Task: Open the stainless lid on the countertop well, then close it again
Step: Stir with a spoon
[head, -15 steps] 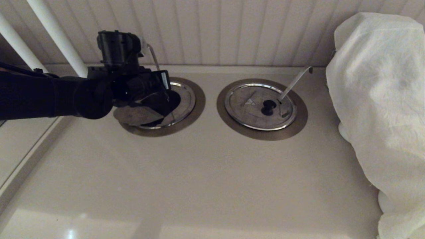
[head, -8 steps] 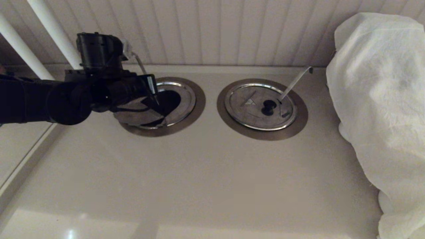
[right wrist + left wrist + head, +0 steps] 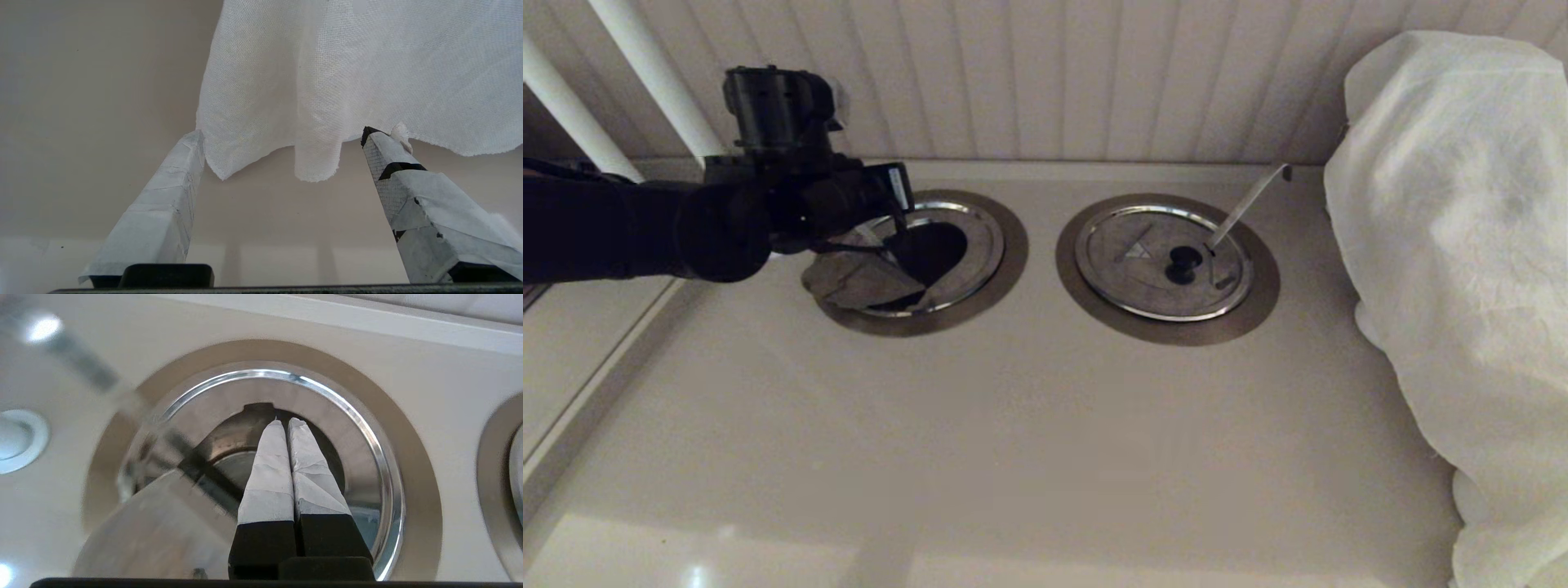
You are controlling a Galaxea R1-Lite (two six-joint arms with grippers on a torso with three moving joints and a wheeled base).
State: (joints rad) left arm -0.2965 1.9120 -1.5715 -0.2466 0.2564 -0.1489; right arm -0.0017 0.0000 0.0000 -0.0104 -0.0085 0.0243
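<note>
Head view: lid (image 3: 862,278) flap is folded up, well (image 3: 931,249) open, frame's upper left.
I keep left gripper (image 3: 284,421) pinched empty above it; right gripper (image 3: 282,139) parked wide by cloth (image 3: 367,69).

stainless lid (image 3: 862,282) tilted open over well (image 3: 935,249)

utensil handle (image 3: 77,367) smeared by blur, stainless lid (image 3: 862,278) partly hidden behind left arm

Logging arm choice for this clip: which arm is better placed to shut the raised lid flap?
Left. Its closed pincer hangs over the countertop well beside the raised stainless lid; the right pincer, open, faces only the white cloth.
</note>
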